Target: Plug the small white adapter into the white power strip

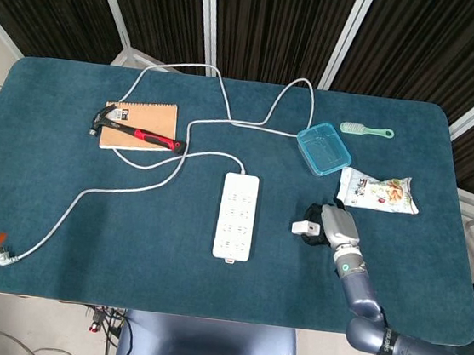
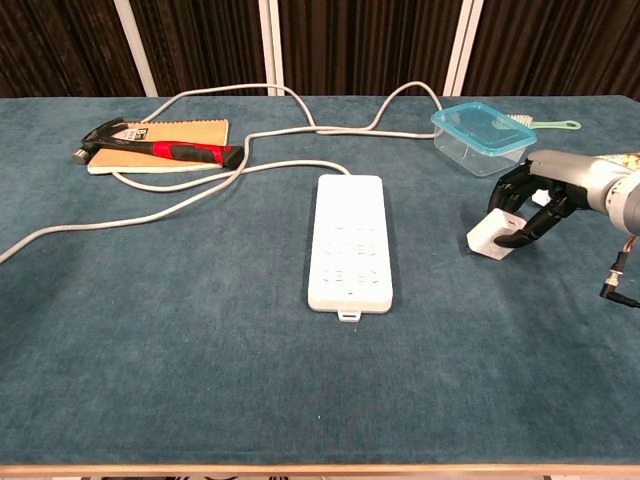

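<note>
Dark pleated curtains with pale uprights back the scene. Teal felt-covered table (image 1: 62, 209) carries everything.

Long white multi-socket power strip (image 1: 236, 215) lies flat near table centre, its pale grey cable (image 1: 143, 171) looping to the far edge and off toward the left. Tan spiral notebook (image 1: 154, 118) with a red-and-black hammer (image 1: 139, 135) on it sits far left; clear blue-rimmed plastic container (image 1: 320, 148), printed snack bag (image 1: 379, 192) and mint-green brush (image 1: 366, 130) sit far right.

Right robot hand (image 2: 535, 205): dark fingers curled over and around the small white cube-shaped adapter (image 2: 493, 233), touching it. Adapter looks still seated on the felt, well apart from the strip and to its right. Firm hold or mere contact: cannot tell. Left robot hand partly in view at the left edge.

Step in hand, by my reading: grasping the adapter; plugging not yet begun.

Next move calls for a secure pinch, a lift, a carry leftward over the strip, prongs turned downward and lined up with one socket, then a straight press. Prong side hidden now.
</note>
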Available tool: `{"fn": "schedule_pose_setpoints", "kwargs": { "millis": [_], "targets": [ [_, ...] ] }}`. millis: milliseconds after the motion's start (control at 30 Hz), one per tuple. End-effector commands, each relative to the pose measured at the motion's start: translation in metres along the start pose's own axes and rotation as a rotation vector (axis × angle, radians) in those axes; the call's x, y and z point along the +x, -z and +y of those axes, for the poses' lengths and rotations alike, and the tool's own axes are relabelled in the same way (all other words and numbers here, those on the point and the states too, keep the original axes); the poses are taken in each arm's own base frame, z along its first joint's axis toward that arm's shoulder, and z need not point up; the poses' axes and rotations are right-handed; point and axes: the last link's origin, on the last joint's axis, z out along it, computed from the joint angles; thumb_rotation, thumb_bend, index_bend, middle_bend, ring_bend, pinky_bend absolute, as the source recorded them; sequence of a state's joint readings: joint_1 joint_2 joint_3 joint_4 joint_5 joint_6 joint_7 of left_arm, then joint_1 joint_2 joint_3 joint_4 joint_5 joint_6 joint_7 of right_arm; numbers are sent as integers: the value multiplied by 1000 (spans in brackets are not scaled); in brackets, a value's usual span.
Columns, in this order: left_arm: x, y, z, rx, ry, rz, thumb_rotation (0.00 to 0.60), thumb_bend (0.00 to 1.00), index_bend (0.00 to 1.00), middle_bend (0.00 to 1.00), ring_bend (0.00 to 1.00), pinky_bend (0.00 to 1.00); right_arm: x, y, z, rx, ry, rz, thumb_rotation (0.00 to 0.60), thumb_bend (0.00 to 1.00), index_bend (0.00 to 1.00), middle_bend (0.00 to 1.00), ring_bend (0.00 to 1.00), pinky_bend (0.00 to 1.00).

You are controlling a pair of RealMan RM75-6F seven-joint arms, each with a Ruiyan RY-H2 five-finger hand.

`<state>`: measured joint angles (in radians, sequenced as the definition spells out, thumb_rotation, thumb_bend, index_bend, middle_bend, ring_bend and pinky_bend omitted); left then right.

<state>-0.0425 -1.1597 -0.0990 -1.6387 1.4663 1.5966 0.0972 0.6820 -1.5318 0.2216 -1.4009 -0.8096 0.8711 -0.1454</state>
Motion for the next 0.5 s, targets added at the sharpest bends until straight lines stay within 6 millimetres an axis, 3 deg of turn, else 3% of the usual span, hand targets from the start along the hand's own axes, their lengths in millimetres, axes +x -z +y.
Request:
{"fn": "schedule_pose_setpoints", "kwargs": {
  "millis": [33,500],
  "targets": [
    [0,0,0,0,0,-2,600,67,171,0,0,0,0,-1,0,0,-3,4,600,354,517,508,276,40],
    [-1,0,1,-5,10,-14,600,67,167,0,0,0,2,-4,-4,7,-4,29,600,484,583,574,302,43]
  ]
}}
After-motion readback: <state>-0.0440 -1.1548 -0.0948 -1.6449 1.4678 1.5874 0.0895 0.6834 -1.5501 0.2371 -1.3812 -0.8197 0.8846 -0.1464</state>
